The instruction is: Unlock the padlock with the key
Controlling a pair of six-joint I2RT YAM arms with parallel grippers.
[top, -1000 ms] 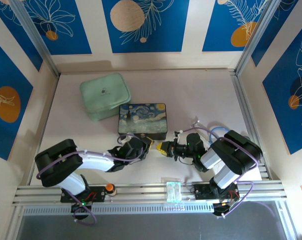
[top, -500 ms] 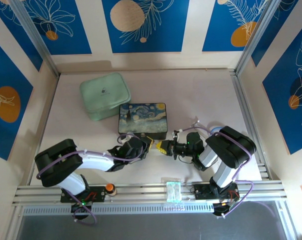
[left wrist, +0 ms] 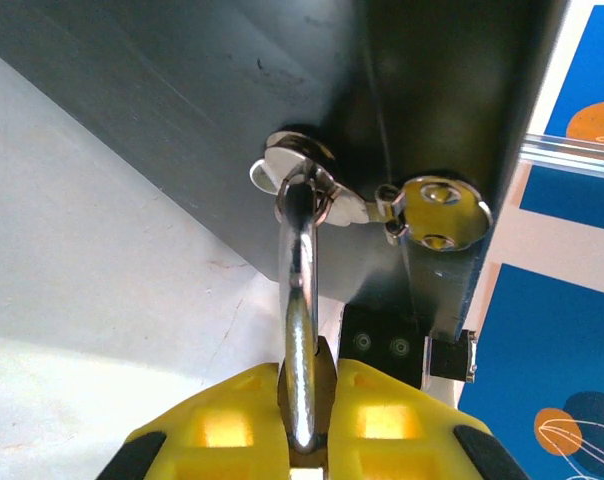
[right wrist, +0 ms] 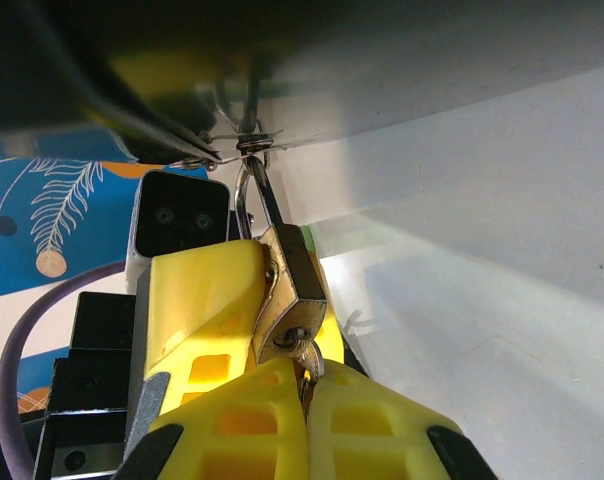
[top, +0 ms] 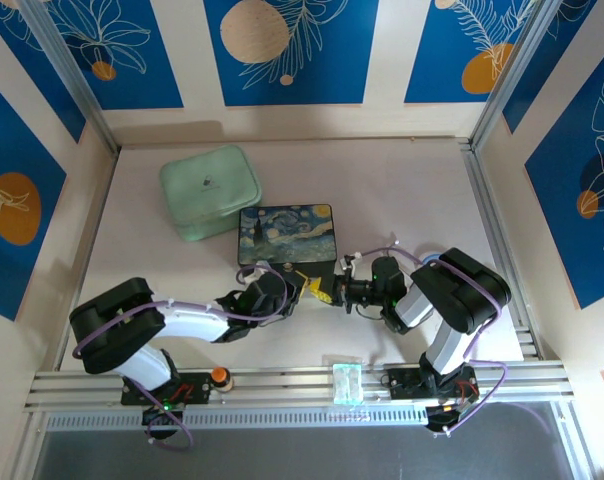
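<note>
The padlock (right wrist: 294,280), brass with a silver shackle (left wrist: 300,300), hangs from the metal clasp (left wrist: 302,160) on the front of the painted box (top: 285,235). My left gripper (left wrist: 310,375) is shut on the padlock's body, and one of its yellow fingers (right wrist: 197,300) lies along the lock's side. My right gripper (right wrist: 307,368) is shut on the small silvery key (right wrist: 310,352), whose tip sits in the keyhole at the lock's bottom end. In the top view both grippers meet nose to nose just in front of the box, left gripper (top: 298,290), right gripper (top: 327,293).
A mint-green case (top: 210,190) lies behind and left of the box. Aluminium rails (top: 282,380) run along the near edge, with another rail down the right side (top: 497,240). Patterned walls close in the table at the back and sides.
The right gripper has moved only slightly back, with the key up against the padlock. The left gripper and the padlock have stayed put.
</note>
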